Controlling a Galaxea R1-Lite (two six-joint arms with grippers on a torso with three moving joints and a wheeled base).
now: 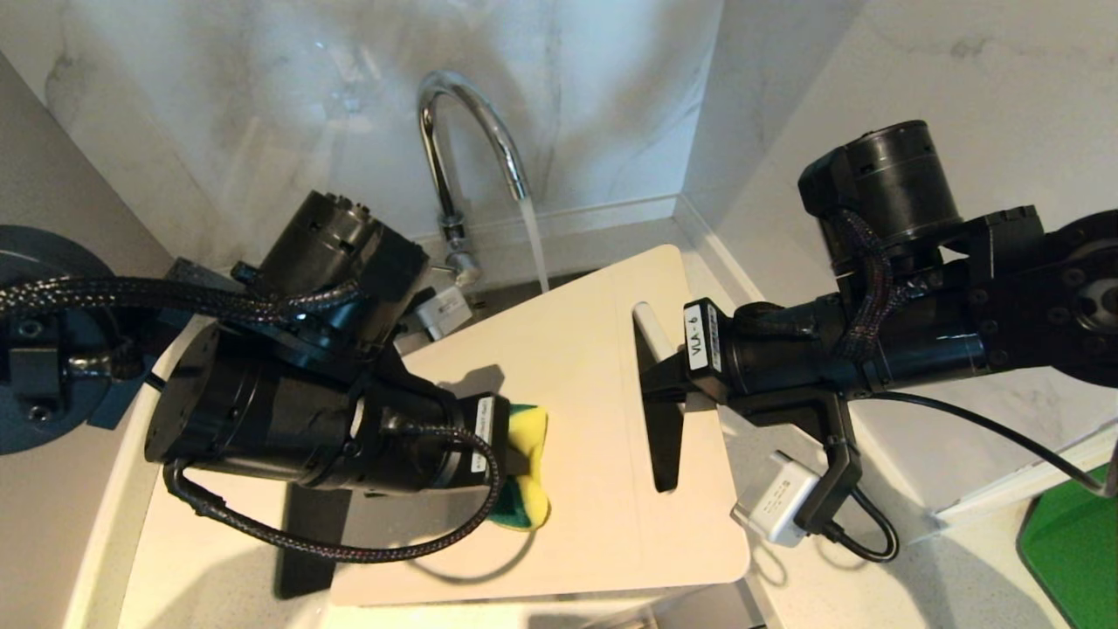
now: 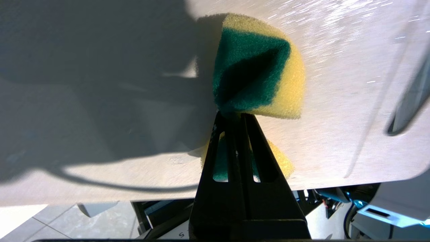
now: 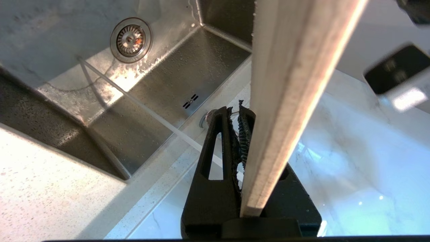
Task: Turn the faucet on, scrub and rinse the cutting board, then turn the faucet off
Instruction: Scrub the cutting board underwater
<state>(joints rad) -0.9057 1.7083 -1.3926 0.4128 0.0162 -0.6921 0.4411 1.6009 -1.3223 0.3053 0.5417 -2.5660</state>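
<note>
The chrome faucet (image 1: 463,140) is running; a thin stream of water (image 1: 534,245) falls behind the far edge of the cutting board (image 1: 576,384). The cream board hangs tilted over the sink. My right gripper (image 1: 657,377) is shut on it at the slot handle; in the right wrist view the board's edge (image 3: 292,84) runs past that gripper (image 3: 237,116). My left gripper (image 1: 511,454) is shut on a yellow and green sponge (image 1: 527,467) that is pressed against the board's face. The left wrist view shows the squeezed sponge (image 2: 258,77) bulging beyond the gripper (image 2: 235,116) on the board (image 2: 336,101).
The steel sink (image 3: 161,87) with its drain (image 3: 131,40) lies below the board. White speckled counter (image 1: 917,559) surrounds it and marble walls meet in a corner behind. A green object (image 1: 1070,542) sits at the right edge.
</note>
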